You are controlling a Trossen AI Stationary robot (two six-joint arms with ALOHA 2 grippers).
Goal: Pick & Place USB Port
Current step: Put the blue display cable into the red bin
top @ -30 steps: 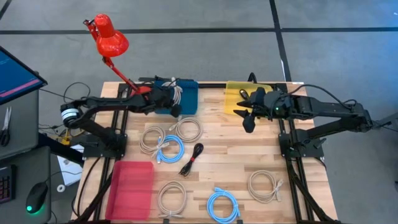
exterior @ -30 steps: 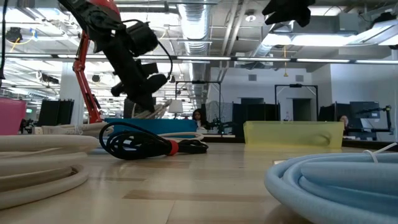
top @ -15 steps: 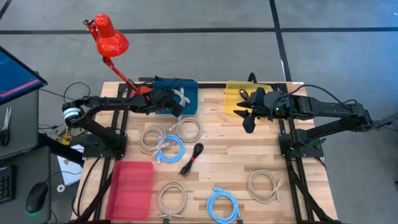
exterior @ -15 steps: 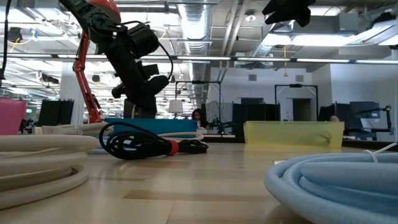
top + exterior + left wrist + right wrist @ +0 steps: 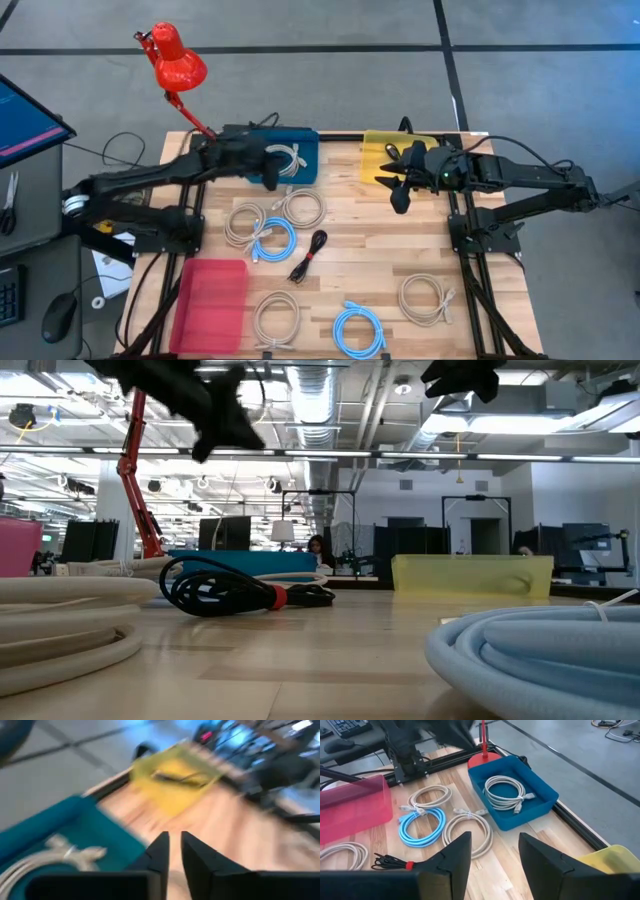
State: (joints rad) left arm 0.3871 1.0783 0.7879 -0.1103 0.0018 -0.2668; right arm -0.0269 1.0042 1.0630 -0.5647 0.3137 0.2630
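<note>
A cream coiled cable [image 5: 288, 157] lies flat on the floor of the blue bin [image 5: 300, 170] at the table's far edge; it also shows in the right wrist view as the cream cable [image 5: 506, 792] and in the left wrist view as the cream cable [image 5: 60, 855]. My left gripper [image 5: 272, 178] hovers above the bin's near left corner, empty, with only a narrow gap between its fingers [image 5: 175, 845]. It is a blurred shape high in the low view [image 5: 215, 410]. My right gripper [image 5: 398, 195] hangs open and empty [image 5: 495, 850] near the yellow bin [image 5: 385, 155].
Several coiled cables lie on the table: cream coils [image 5: 245, 220] [image 5: 303, 207], a blue coil [image 5: 272, 240], a black cable with a red tie [image 5: 308, 255], and more coils near the front [image 5: 277, 315] [image 5: 358, 330] [image 5: 427, 297]. A pink bin [image 5: 212, 300] sits front left. A red lamp [image 5: 175, 60] stands far left.
My left gripper let go of the cream cable over the blue bin, and the cable now lies inside it. The gripper then rose and drew back a little toward the table's left. My right arm kept still.
</note>
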